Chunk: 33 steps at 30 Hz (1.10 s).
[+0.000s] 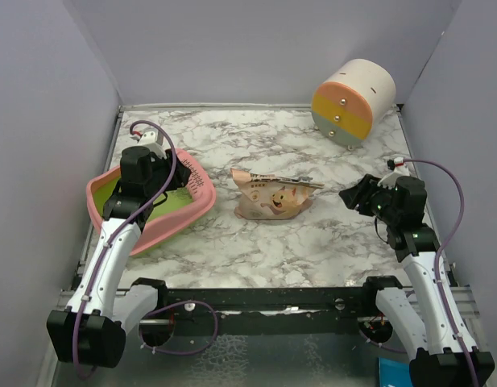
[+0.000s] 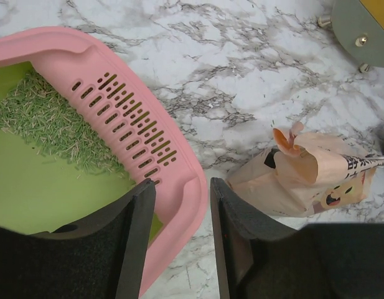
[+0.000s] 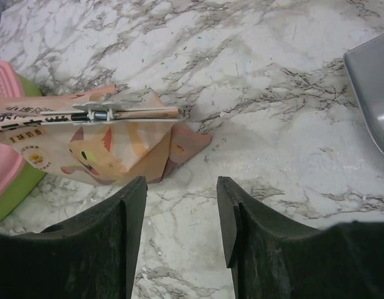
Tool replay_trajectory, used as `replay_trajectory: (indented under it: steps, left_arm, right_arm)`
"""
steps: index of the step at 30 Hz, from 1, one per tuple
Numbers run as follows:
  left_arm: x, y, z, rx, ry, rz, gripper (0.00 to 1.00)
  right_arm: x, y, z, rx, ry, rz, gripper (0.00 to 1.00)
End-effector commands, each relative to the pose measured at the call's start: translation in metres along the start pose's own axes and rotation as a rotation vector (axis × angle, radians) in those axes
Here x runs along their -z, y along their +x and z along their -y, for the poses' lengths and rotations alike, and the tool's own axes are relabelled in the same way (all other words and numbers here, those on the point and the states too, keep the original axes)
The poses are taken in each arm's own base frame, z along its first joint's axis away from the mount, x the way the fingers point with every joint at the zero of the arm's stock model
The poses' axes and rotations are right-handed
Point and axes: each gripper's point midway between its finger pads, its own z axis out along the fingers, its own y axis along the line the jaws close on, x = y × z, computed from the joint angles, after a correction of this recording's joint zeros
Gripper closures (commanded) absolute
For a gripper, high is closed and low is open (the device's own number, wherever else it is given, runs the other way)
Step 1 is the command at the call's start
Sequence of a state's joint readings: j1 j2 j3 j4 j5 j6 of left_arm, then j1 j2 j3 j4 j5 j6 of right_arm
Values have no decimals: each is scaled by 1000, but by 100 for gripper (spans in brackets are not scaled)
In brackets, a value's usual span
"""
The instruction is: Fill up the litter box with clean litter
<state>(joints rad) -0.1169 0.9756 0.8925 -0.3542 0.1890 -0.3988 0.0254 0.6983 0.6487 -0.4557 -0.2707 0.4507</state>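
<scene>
The pink litter box with a yellow-green inside lies at the left of the table. A patch of pale greenish clean litter lies against the slotted rim piece. My left gripper is open, and its jaws hover above the box's near right rim, with a gap showing beside the right finger. The tan cat-printed pouch lies mid-table, with a clip across its top. My right gripper is open over bare marble, a little to the right of the pouch and holding nothing.
A round cream, orange and yellow drawer unit stands at the back right. A grey glossy object shows at the right edge of the right wrist view. Purple walls enclose the table on three sides.
</scene>
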Motion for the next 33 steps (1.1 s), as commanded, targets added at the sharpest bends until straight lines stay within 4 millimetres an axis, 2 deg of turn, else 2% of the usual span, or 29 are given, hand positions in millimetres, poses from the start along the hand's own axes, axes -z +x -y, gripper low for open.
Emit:
replay_trajectory:
  steps: [1, 13, 17, 18, 20, 22, 24, 27, 29, 33]
  left_arm:
    - [7, -18, 11, 2, 43, 61, 55]
    - [4, -14, 9, 7, 37, 45, 55]
    - [0, -15, 16, -98, 102, 55, 58]
    - [-1, -15, 22, -127, 143, 49, 59]
    - [2, -17, 48, -194, 301, 30, 64]
    - [4, -18, 74, -239, 444, 14, 71]
    - [1, -15, 94, -325, 511, 11, 78]
    - [-3, -4, 128, -509, 571, 17, 80]
    - [-4, -2, 144, -580, 616, 23, 77]
    - [-8, 3, 156, -653, 708, 18, 71]
  right_arm:
    - [3, -13, -8, 39, -26, 40, 50]
    - [1, -11, -7, 45, -31, 34, 49]
    - [-1, -13, -7, 58, -34, 42, 48]
    - [-2, -14, -9, 73, -46, 42, 47]
    - [-4, -15, -13, 105, -75, 30, 46]
    - [-8, -14, -20, 139, -123, 6, 39]
    - [-14, -14, -29, 162, -186, -9, 33]
    - [-24, -16, -47, 198, -281, -35, 33]
    - [-31, -21, -57, 243, -311, -65, 36]
    - [-38, -36, -83, 336, -425, -97, 50]
